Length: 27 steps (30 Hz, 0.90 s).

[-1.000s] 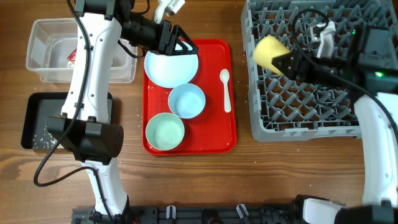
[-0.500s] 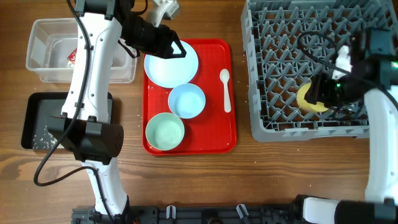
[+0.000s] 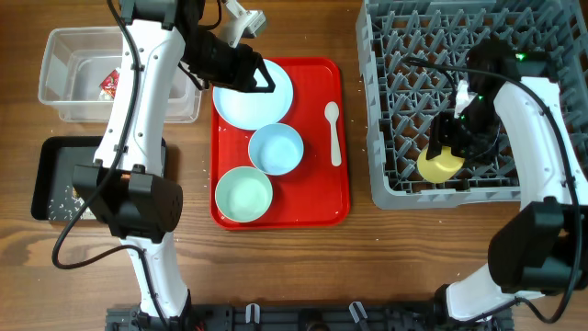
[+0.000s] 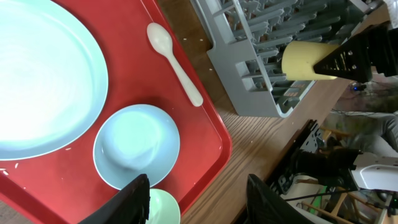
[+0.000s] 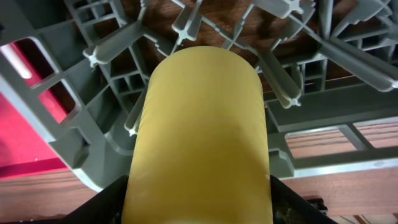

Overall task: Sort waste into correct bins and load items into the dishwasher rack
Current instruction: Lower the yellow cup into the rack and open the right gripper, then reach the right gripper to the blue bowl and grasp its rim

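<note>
Yellow cup (image 5: 199,124) is gripped on both sides by the right tool (image 5: 198,208), whose jaws are closed on it. It is held down among the pegs of the dishwasher rack (image 3: 404,55), near the edge closest to the robot. The left tool (image 4: 198,200) is seen with its fingers apart and nothing between them, above the pale blue plate (image 3: 246,108) at the back of the red tray (image 3: 317,198). The pale blue bowl (image 3: 276,149) and then the pale green bowl (image 3: 243,195) are lined up in front of the plate. The white spoon (image 3: 333,133) is laid along the tray's right side. Further left on the surface (image 3: 276,267), a red-and-white wrapper (image 3: 110,85) is seen inside the clear tub (image 3: 60,69). The black tray (image 3: 46,184) is set in front of the tub.
</note>
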Each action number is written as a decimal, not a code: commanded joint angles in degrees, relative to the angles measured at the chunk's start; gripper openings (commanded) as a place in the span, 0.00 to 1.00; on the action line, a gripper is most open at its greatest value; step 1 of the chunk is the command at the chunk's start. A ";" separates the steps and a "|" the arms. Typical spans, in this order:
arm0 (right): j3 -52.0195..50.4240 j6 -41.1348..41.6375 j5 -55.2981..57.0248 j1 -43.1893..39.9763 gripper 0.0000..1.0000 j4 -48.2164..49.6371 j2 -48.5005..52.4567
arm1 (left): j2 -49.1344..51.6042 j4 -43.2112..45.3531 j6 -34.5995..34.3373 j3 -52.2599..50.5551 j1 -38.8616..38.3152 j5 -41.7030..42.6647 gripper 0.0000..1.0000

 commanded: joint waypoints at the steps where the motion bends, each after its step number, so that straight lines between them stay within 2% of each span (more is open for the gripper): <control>1: -0.72 1.22 1.11 0.11 0.79 0.42 1.42 | 0.81 0.20 0.31 -0.48 0.13 -0.11 0.49; 2: -0.76 1.20 1.11 0.11 0.87 0.63 1.42 | 0.81 0.20 0.31 -0.48 0.13 -0.11 0.49; 4: -0.70 1.18 1.11 0.11 0.91 1.03 1.42 | 0.81 0.17 0.31 -0.48 0.04 -0.11 0.50; 9: 1.86 1.16 1.07 0.11 0.92 1.09 1.29 | 0.81 0.24 0.31 -0.48 -0.66 -0.13 0.50; 14: 12.37 0.26 0.20 1.81 0.91 -1.46 0.44 | 0.81 0.50 -0.35 -0.48 -1.07 -3.78 0.47; 18: 19.87 -0.50 -0.70 6.34 0.91 -1.42 0.00 | 0.81 2.47 -6.21 -0.48 -1.09 -6.69 0.45; 21: 20.79 -0.68 -4.42 10.12 0.91 0.96 0.02 | 0.81 3.78 -10.32 -0.48 -1.09 -9.01 0.43; 27: 20.63 -0.26 -13.16 18.97 0.89 9.14 0.59 | 0.81 5.22 -24.72 -0.48 -1.62 -25.62 0.43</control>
